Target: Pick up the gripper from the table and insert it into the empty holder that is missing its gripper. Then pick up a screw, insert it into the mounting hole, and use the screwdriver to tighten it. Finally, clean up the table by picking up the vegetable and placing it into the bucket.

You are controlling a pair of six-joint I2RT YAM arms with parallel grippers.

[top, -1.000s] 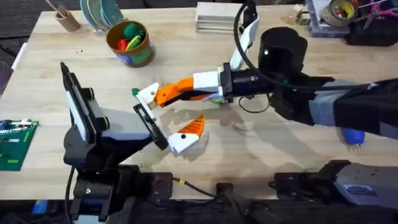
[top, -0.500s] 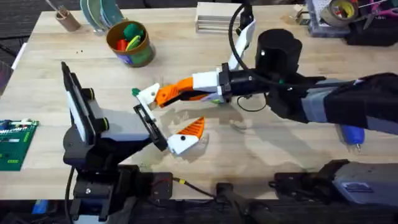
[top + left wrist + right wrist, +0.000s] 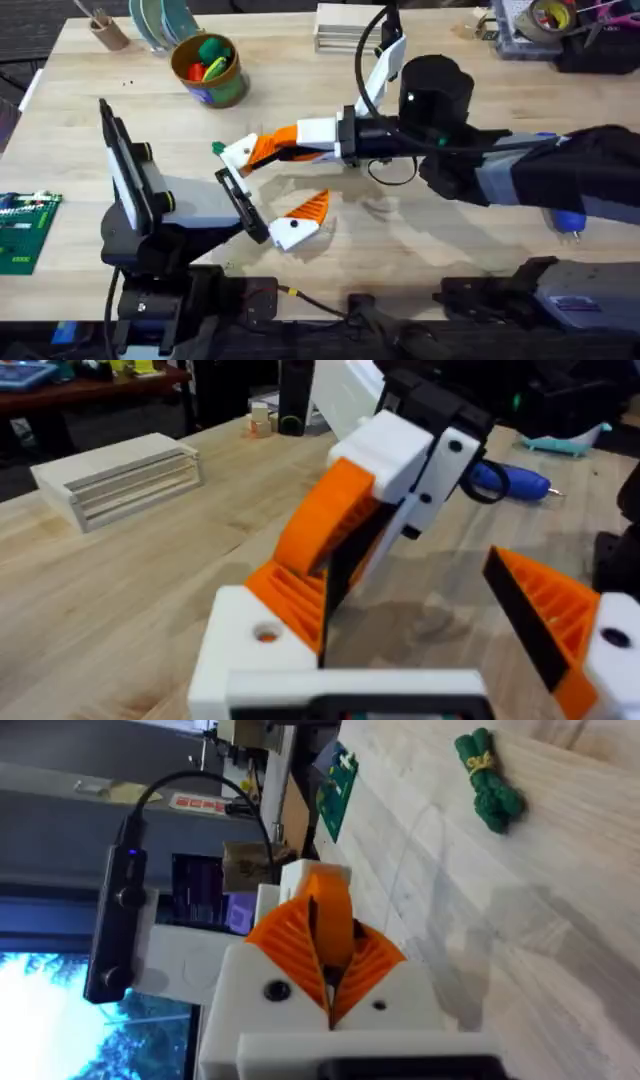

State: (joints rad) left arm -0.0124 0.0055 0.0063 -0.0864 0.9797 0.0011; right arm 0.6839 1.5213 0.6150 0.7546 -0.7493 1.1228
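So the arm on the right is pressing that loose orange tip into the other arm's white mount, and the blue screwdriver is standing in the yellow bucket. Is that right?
Not quite. The screwdriver lies on the table, by the right arm, as the overhead view shows; the bucket holds only toys. The right gripper does hold the orange gripper at the holder.

The right gripper hides only part of the loose orange gripper it clamps.

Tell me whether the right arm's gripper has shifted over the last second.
Yes. The right gripper slid slightly left, toward the gold bucket, away from the grey slatted block.
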